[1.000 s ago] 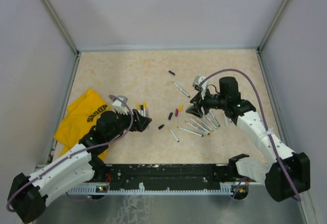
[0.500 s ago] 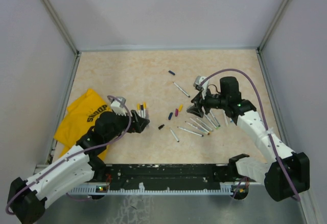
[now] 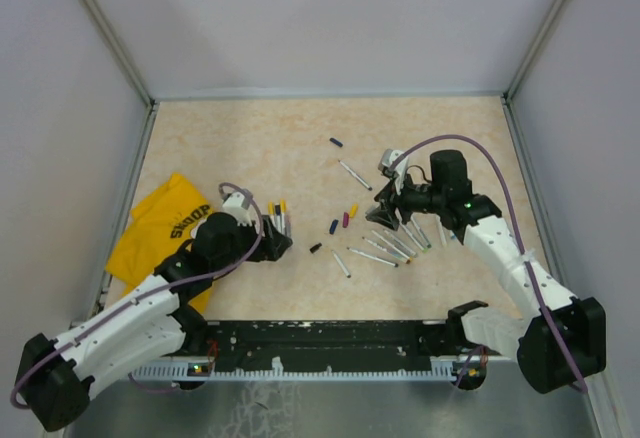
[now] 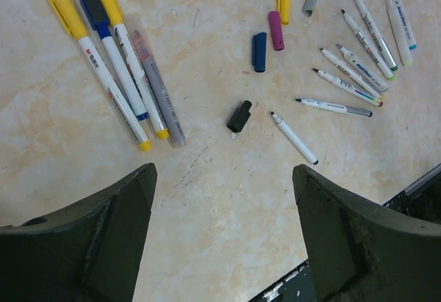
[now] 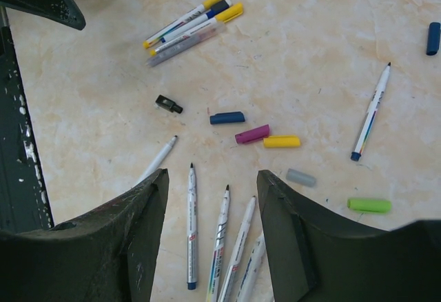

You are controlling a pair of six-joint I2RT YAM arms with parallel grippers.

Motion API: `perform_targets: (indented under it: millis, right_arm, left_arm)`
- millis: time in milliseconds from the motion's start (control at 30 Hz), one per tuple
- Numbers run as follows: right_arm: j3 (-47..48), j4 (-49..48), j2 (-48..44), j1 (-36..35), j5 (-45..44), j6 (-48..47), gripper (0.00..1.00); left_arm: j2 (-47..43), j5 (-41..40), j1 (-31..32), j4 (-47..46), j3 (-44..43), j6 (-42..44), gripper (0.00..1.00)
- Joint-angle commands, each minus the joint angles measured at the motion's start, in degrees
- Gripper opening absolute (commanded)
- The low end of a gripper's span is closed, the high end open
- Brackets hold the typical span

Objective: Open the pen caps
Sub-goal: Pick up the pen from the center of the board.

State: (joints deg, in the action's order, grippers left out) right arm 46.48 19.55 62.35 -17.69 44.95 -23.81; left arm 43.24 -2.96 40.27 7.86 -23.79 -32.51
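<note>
The tabletop (image 3: 250, 148) carries everything. A yellow cloth (image 3: 160, 228) lies at its left side, apart from the work.

The left tool (image 4: 224, 171) hangs over a bare spot near four capped pens (image 4: 117, 67). Its jaws are spread wide and nothing is between them. It seems to be placed there in order to come down on one of these pens. The right tool (image 5: 213, 178) hangs over the open pens (image 5: 220, 240), also spread and empty. Probably it waits there to take the other end of a pen once one is lifted.

The open pens lie nearly side by side with bare tips, so this part of the task looks done. The capped pens lie tight together between the cloth and the open pens, and they appear to be what is left.

The loose caps (image 4: 275, 30), blue, purple, yellow and grey, lie in a small cluster between the two groups of pens. A black cap (image 4: 239, 116) lies alone, nearer to the left tool.
</note>
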Motion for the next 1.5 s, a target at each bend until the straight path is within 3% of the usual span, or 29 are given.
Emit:
perform_targets:
  millis: [0, 200, 500, 1000, 1467]
  right_arm:
    - [1.4, -1.1, 0.3, 0.7, -0.4, -1.0, 0.55]
    - [1.5, -0.9, 0.8, 0.7, -0.7, -1.1, 0.55]
    - [1.4, -0.9, 1.2, 0.7, -1.1, -1.3, 0.55]
    - [1.5, -0.7, 1.1, 0.7, -1.6, -1.4, 0.55]
    - [1.5, -0.7, 1.2, 0.6, -1.6, -1.4, 0.55]
  left_arm:
    - [1.8, -2.9, 1.7, 4.1, -3.7, -1.0, 0.84]
    - [6.5, -6.3, 3.8, 7.1, -7.0, -0.7, 0.74]
    - [19.2, -11.3, 4.5, 9.4, -15.7, 3.3, 0.42]
    - [36.8, -12.3, 4.5, 11.2, -25.6, 6.1, 0.38]
    - [44.1, -13.4, 4.0, 11.5, -27.2, 6.6, 0.35]
